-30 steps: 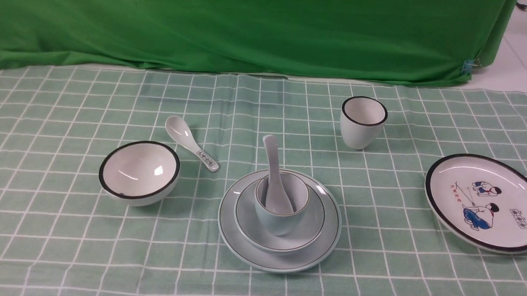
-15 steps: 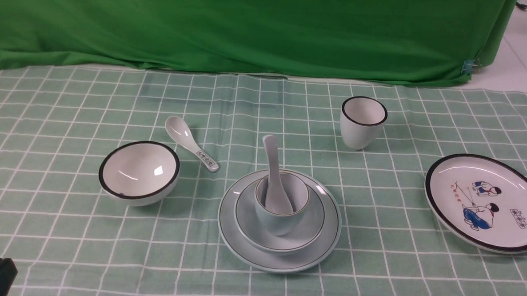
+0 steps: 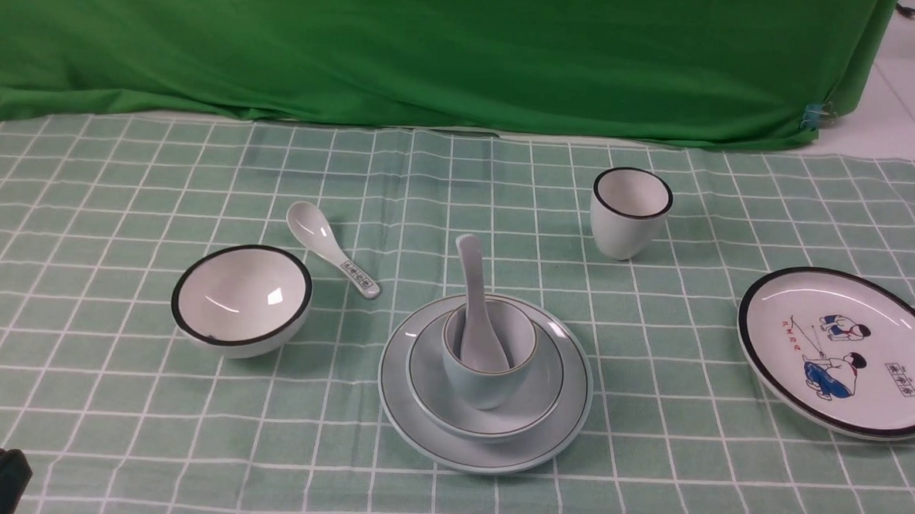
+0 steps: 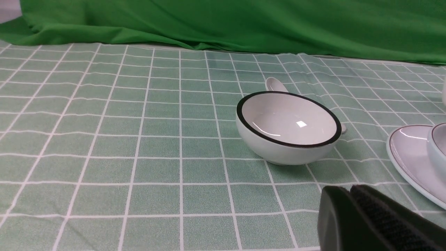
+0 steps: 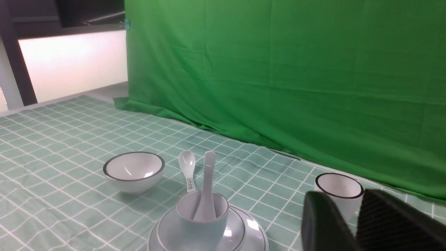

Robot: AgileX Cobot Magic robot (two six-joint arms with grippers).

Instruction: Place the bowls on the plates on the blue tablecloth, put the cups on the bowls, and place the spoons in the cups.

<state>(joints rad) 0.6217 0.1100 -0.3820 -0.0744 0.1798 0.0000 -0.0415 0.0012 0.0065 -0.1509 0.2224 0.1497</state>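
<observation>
One of two place settings is finished.
The pale blue cup [image 3: 488, 360] holding the plain spoon [image 3: 476, 304] sits in its bowl on its plate mid-surface; the white bowl [image 3: 242, 299], marked spoon [image 3: 332, 248], white cup [image 3: 630, 211] and cartoon plate [image 3: 842, 350] lie apart. Left pincer [image 4: 352, 195] is clenched and empty; right pincer [image 5: 350, 209] is parted, grasping nothing.

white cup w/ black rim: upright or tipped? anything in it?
Upright and empty. The white cup stands on its base on the blue tablecloth, mouth up; its bare white inside shows, with no spoon.
</observation>
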